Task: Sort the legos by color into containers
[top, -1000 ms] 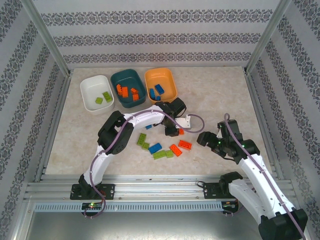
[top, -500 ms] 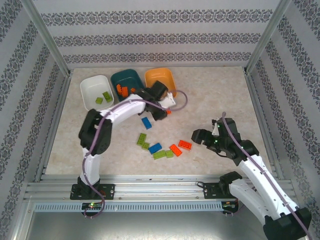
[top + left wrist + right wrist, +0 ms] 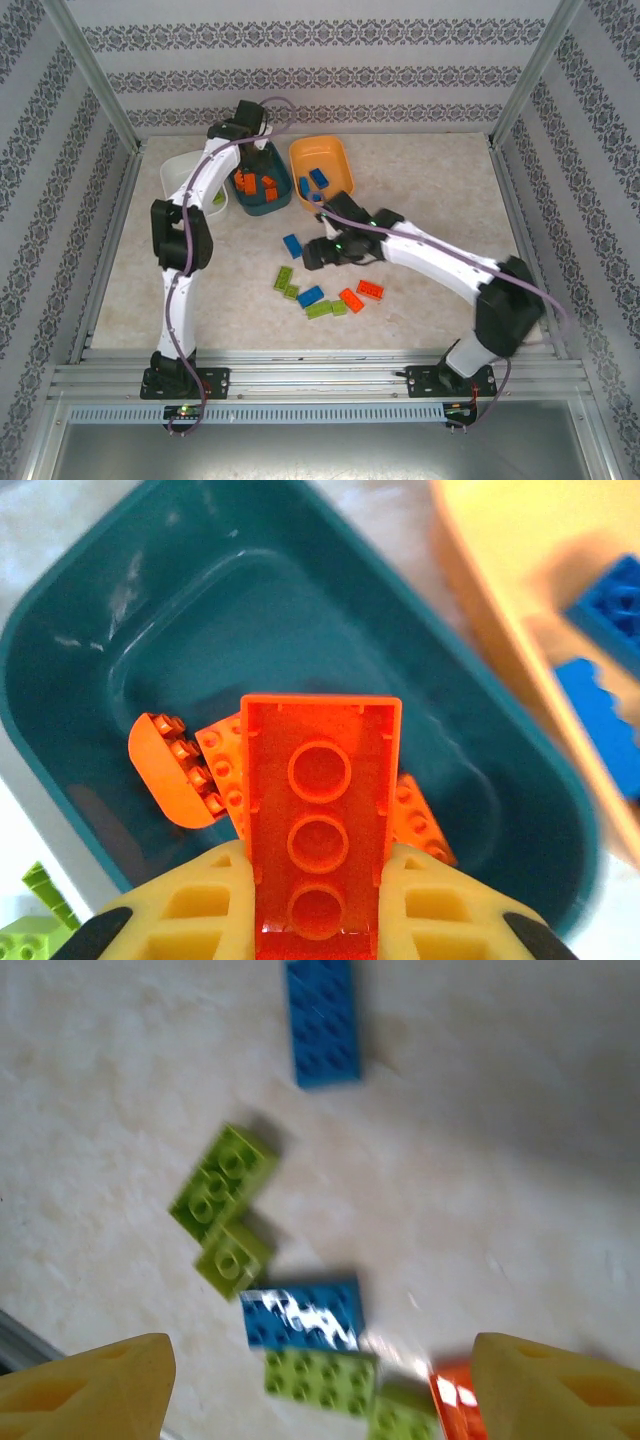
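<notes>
between the yellow fingers (image 3: pixel 200 905) of the left gripper (image 3: pixel 320 905) an orange brick (image 3: pixel 320 800) is clamped, its hollow underside facing the wrist camera; straight beneath it lies the dark teal tub (image 3: pixel 300 600), with other orange bricks (image 3: pixel 190 770) on its floor just under the held one. out past one finger sits the orange tub (image 3: pixel 490 590) holding blue bricks (image 3: pixel 610 610). the right gripper (image 3: pixel 320 1390) hangs with jaws wide apart over the loose pile, a blue brick (image 3: pixel 300 1318) and a lime brick (image 3: pixel 320 1382) touching directly below it. risk: dropped from this height, the orange brick may strike those under it and hop the rim; the right jaws, closing on touching neighbours, could lift two colours at once
</notes>
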